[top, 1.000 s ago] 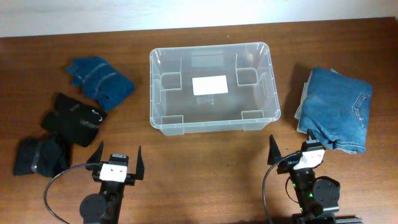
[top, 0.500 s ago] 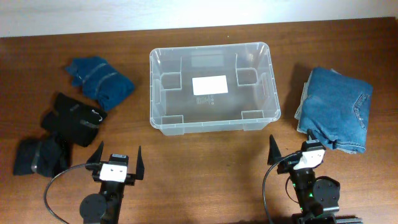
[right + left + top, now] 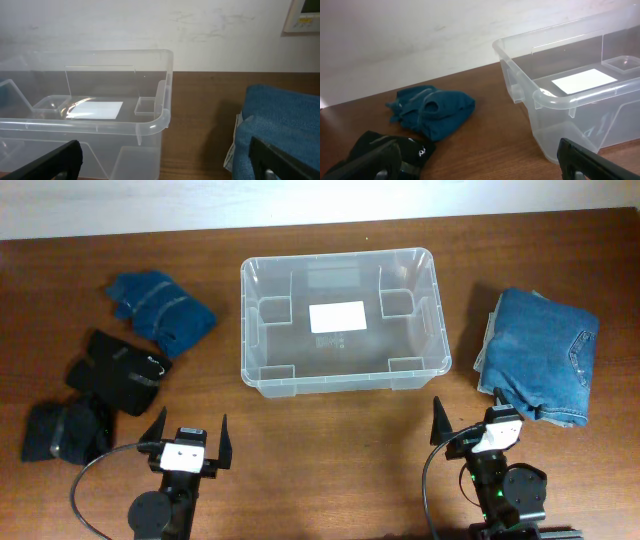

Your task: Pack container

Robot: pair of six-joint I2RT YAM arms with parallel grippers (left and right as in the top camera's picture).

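No movement in the last second, both arms idle. Left pincer and right pincer wide, holding nothing. Bin sits ahead, between them, empty. Jeans ahead-right of right pincer, dark clothes ahead-left of left. Packing not started.

It looks like a robot lab: a left arm and a right arm with a black cable stand at the edge of a wooden table, by a bare white wall with a small panel
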